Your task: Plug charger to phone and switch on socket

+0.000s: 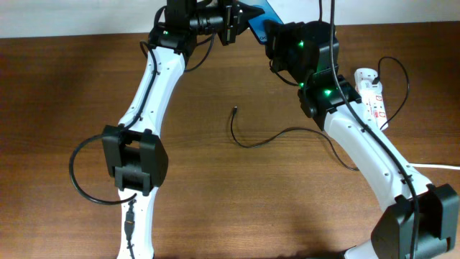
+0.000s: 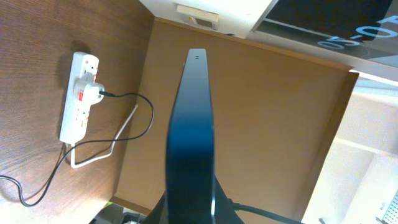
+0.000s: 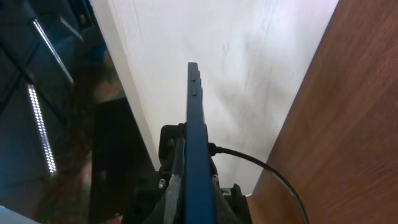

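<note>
Extending straight ahead, phone (image 2: 189, 137) sits edge-on.

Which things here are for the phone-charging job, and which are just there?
For the job:
phone
black charger cable
white socket strip

Just there:
wooden table
white wall

Soft, even light from overhead falls on the desk (image 1: 65, 108), warm on the wood, with only faint shadows beside the arms. Close up in the left wrist view, the phone (image 2: 191, 143) is blurred, with a dull blue sheen on its edge; the socket (image 2: 79, 93) is sharp. The right wrist view shows a bright, washed-out wall (image 3: 236, 74) and a murky left side.
</note>
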Controlling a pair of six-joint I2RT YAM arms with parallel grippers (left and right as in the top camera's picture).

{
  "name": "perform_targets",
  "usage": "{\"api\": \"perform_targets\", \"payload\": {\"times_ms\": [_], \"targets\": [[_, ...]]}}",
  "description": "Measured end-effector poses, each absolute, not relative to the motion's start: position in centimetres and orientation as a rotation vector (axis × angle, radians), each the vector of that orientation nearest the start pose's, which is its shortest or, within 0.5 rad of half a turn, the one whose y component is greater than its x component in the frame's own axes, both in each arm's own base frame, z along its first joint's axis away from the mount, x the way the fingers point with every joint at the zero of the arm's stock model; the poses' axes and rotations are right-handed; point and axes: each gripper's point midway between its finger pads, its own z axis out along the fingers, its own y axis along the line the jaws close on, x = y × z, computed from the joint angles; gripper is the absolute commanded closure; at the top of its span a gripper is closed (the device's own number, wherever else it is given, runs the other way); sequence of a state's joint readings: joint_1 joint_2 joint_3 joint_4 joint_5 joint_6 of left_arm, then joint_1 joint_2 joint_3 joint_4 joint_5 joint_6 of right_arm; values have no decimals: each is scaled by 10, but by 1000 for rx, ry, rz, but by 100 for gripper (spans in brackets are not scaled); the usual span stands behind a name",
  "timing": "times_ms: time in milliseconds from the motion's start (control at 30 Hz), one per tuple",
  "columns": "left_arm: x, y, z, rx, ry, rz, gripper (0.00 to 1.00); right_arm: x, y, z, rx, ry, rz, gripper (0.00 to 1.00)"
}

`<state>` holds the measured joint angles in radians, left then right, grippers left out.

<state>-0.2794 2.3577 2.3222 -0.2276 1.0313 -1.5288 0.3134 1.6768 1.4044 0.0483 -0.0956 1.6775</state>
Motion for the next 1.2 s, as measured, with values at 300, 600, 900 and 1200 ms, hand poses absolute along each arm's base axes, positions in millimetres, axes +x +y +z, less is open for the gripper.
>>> {"api": "perform_targets", "payload": {"times_ms": [300,600,900,1200], "targets": [[549,-309,297,-530,2307,-1988,100,501,182,291,1255,1755,1346,34],[546,-266,244,-542,2463,-1761,100,513,115,285,840,1914,1131,16],[535,-212,231,-278,2477,-1707,100,474,80,227,655,2253,1000,12],[498,-175,196,-84,2618,-1545,100,430,93,190,395,2506,892,25]]}}
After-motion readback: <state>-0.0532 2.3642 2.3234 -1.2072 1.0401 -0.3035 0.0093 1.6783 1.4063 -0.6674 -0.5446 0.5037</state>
